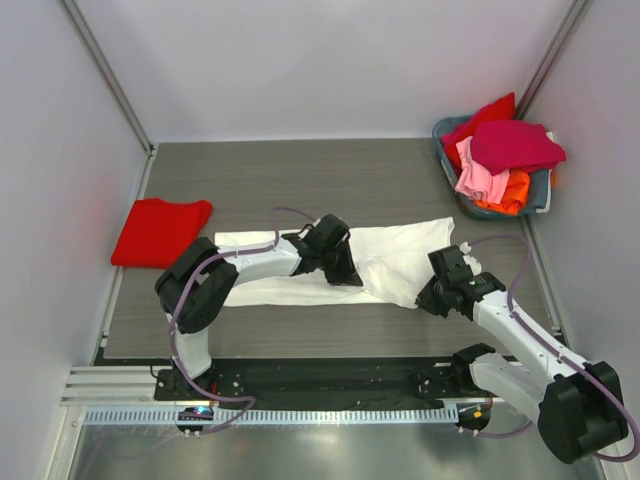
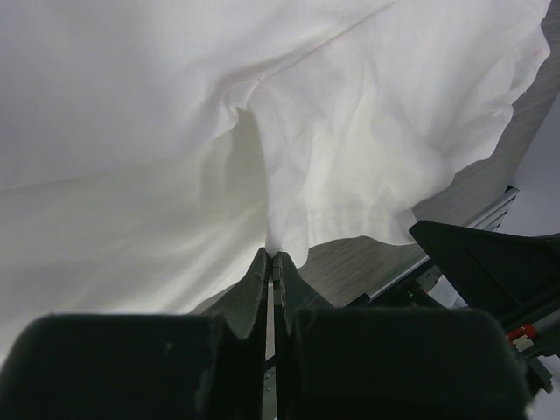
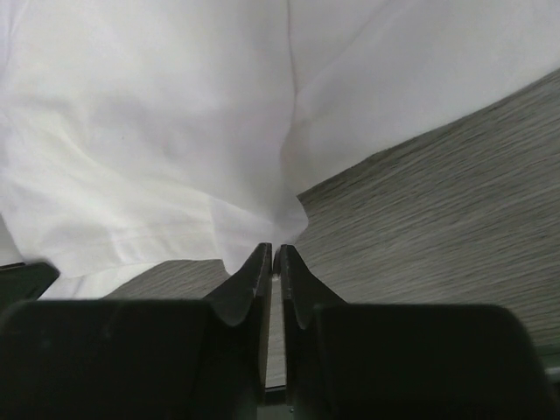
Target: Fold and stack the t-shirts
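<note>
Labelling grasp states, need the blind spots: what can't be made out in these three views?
- Right wrist view: whether the right gripper grips the white t-shirt; its hem ends right at the fingers' tips.
- Top view: the shirt's middle, covered by the left arm.
- Top view: how many t-shirts lie in the basket; they overlap.
- Left wrist view: the shirt's outline, cut off by the edges.

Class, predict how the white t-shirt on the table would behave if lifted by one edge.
Probably floppy: the white t-shirt shows soft wrinkles, so it should sag from a pinch. Likely light, since the cloth looks thin. Pushed, it may bunch rather than slide.
</note>
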`<state>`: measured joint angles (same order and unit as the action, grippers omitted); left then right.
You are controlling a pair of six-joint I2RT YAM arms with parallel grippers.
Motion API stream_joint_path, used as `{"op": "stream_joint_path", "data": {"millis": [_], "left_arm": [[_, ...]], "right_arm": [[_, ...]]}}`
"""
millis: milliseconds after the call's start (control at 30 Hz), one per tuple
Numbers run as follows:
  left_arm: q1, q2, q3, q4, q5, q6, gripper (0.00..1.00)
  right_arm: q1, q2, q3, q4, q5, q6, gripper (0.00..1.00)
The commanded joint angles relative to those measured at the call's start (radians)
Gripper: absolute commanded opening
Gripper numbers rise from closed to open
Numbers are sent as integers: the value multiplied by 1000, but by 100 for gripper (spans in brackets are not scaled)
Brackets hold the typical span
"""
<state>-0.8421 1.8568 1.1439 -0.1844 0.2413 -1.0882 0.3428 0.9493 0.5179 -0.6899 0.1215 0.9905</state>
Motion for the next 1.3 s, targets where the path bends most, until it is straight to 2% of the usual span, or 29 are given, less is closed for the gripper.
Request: {"op": "stream_joint_path", "data": {"millis": [0,100,267,400,533,600,767,967,1100,1133,1267], "left_arm": [[11,5,39,-3,27,30,0],[18,5,40,-13,27,37,0],[32,5,53,-58,24,68,0],[43,1,50,-76,24,80,0],[43,13,76,-115,29,106,8],[43,5,76,-121,27,117,16],[43,-36,80,-164,-13,142,26],[44,-97,134,-285,-97,201,27],[84,-136,143,-313,-96,220,25],[96,-142,143,-319,-85,223,24],[172,-200,126,-336,-86,243,23]], "right_arm": [[-4,-20,-1,0,-63,17,17],[-1,-43,-1,0,-75,20,26],[-2,-64,24,-22,-59,16,29],[-2,-77,69,-30,73,-19,29],[-2,-23,109,-30,116,-58,24],[-2,5,120,-17,119,-76,19],[-2,69,87,53,70,-98,12],[-1,98,-21,133,40,-67,11],[7,115,-84,191,6,-27,9],[10,120,-88,199,6,-30,6],[19,117,-55,121,44,-3,4]]}}
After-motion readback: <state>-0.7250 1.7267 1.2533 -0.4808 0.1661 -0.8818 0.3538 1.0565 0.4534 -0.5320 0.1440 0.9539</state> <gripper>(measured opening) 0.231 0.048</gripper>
